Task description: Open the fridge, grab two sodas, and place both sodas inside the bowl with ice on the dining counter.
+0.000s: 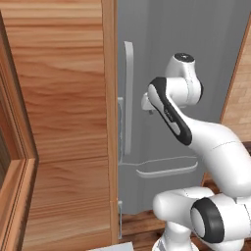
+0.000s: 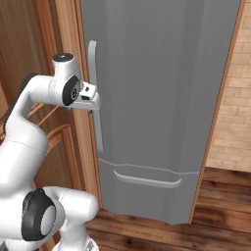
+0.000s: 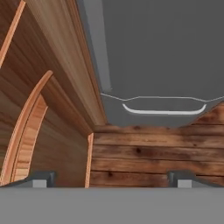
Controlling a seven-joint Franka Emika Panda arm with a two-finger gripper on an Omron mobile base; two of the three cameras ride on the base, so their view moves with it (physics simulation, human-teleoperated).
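Observation:
The fridge (image 2: 157, 73) is a tall grey appliance with its door shut. Its long pale vertical handle (image 2: 96, 127) runs down the door's left edge, and a curved drawer handle (image 2: 147, 179) sits lower. My hand (image 2: 87, 95) hovers just in front of the vertical handle (image 1: 128, 98), at about its mid height, apart from it. In the hand view the gripper (image 3: 112, 178) is open and empty, looking down along the fridge door (image 3: 166, 43) to the floor. The sodas, the bowl, the ice and the dining counter are out of view.
A tall wooden cabinet panel (image 1: 59, 122) stands tight against the fridge's left side. A brick wall (image 2: 230, 122) rises on the right. Dark wooden floor planks (image 2: 147, 225) lie in front of the fridge.

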